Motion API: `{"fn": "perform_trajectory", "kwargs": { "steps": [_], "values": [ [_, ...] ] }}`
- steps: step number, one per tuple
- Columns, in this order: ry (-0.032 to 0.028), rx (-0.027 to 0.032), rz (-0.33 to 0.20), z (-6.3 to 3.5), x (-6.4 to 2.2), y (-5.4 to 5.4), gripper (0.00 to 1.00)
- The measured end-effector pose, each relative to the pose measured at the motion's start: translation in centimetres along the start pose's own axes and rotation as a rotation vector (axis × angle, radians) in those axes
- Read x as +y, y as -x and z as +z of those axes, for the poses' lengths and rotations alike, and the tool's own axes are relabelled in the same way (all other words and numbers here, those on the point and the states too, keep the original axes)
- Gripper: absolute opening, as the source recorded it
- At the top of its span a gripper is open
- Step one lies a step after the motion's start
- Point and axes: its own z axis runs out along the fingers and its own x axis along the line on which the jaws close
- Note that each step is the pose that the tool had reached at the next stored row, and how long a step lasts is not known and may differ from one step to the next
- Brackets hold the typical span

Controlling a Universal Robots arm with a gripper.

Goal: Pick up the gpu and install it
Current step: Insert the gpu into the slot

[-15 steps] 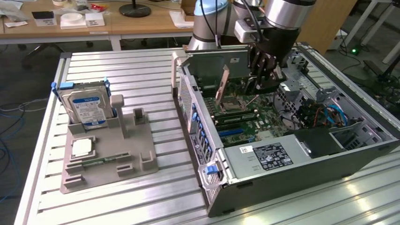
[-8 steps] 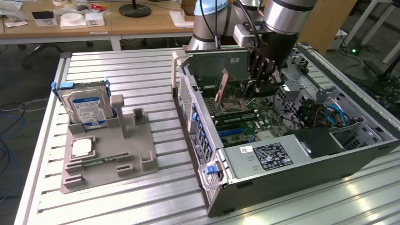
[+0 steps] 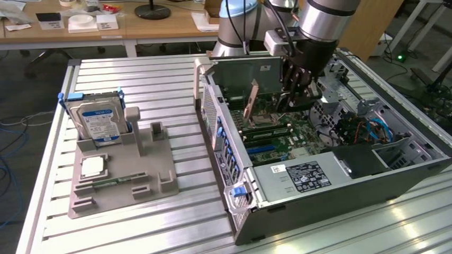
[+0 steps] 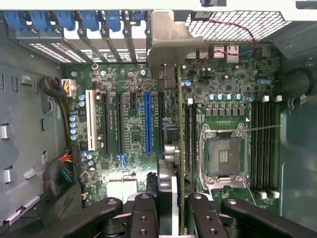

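We see the jaws closed on the gpu (image 4: 180,148): in the wrist view the black fingers (image 4: 146,215) clamp either side of the thin card, which runs edge-on away from the gripper (image 4: 171,213) with its metal bracket (image 4: 168,37) at the far end by the slotted rear panel. Going from the exterior view's left, a grey fixture tray (image 3: 120,174) lies on the ribbed aluminium table (image 3: 141,84); a blue-labelled hard drive (image 3: 97,123) stands upright in its far left holder, a small square chip (image 3: 92,166) sits nearer, and a green memory stick (image 3: 113,182) lies flat just beside it. To the right of the tray, the open computer case (image 3: 318,159) lies on its side, with the power supply (image 3: 300,177) at its near end and the motherboard (image 3: 272,140) exposed beyond it. Further right, the arm (image 3: 332,21) reaches down into the case, and the gripper (image 3: 297,98) holds the gpu (image 3: 251,103) upright above the motherboard, apart from the slots. In the wrist view the card hangs over the board between the long blue expansion slot (image 4: 147,124) and the empty CPU socket (image 4: 224,156), with the memory slots (image 4: 263,148) beyond the socket.
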Motion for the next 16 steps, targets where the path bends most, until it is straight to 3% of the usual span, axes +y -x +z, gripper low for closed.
{"fn": "perform_trajectory", "kwargs": {
  "steps": [16],
  "values": [
    [-0.0001, 0.0, 0.001, 1.98, 0.89, -0.2, 0.28]
  ]
}}
